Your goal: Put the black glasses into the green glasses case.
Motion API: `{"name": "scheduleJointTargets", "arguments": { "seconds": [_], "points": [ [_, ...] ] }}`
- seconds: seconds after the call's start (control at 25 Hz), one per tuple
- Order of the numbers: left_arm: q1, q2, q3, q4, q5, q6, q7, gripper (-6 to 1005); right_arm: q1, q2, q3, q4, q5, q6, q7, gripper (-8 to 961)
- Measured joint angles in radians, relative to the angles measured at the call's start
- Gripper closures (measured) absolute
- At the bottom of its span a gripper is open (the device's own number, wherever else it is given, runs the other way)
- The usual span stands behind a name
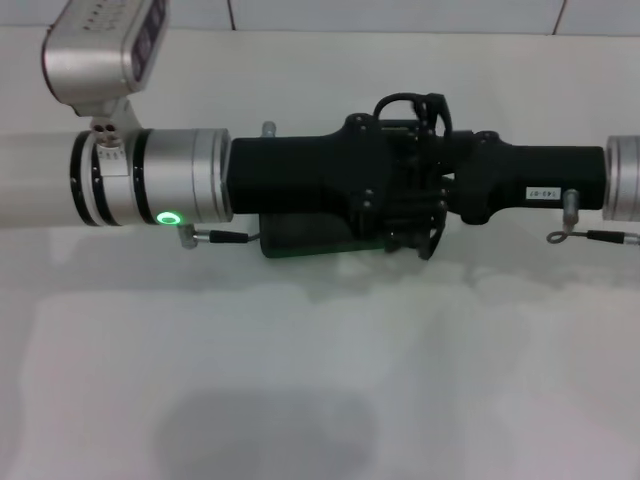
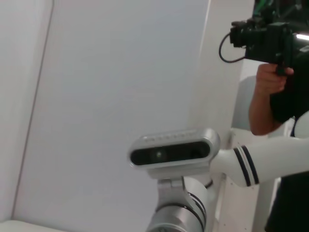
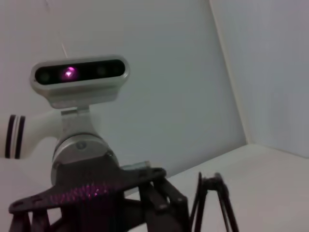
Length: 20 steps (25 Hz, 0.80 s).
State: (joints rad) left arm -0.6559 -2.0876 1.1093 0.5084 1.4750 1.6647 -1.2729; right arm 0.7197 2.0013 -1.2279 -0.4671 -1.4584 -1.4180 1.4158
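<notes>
The table (image 1: 320, 380) looks smooth and glossy white; the green glasses case (image 1: 300, 238) seems matt, mostly hidden.

the green glasses case (image 1: 300, 240) lies on the white table, mostly hidden under the arms; the black glasses (image 1: 425, 105) poke up above them.

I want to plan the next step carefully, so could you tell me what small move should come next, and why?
Probably closing the left gripper on the black glasses. The left gripper and right gripper meet directly above the green glasses case, which peeks out beneath them, and the black glasses stand between them. Whether the lid is open is hidden, so check that before putting them in.
</notes>
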Motion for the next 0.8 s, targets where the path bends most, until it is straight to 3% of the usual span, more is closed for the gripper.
{"name": "scheduleJointTargets", "arguments": {
  "seconds": [0.44, 0.8],
  "points": [
    [0.008, 0.003, -0.033, 0.001, -0.001, -0.004, 0.004, 411, -0.034, -0.02, 0.072, -0.011, 0.007, -0.008, 0.0, 839],
    [-0.018, 0.003, -0.024, 0.001, 0.05, -0.02, -0.021, 412, -0.034, -0.024, 0.109, -0.015, 0.006, -0.025, -0.001, 839]
  ]
}}
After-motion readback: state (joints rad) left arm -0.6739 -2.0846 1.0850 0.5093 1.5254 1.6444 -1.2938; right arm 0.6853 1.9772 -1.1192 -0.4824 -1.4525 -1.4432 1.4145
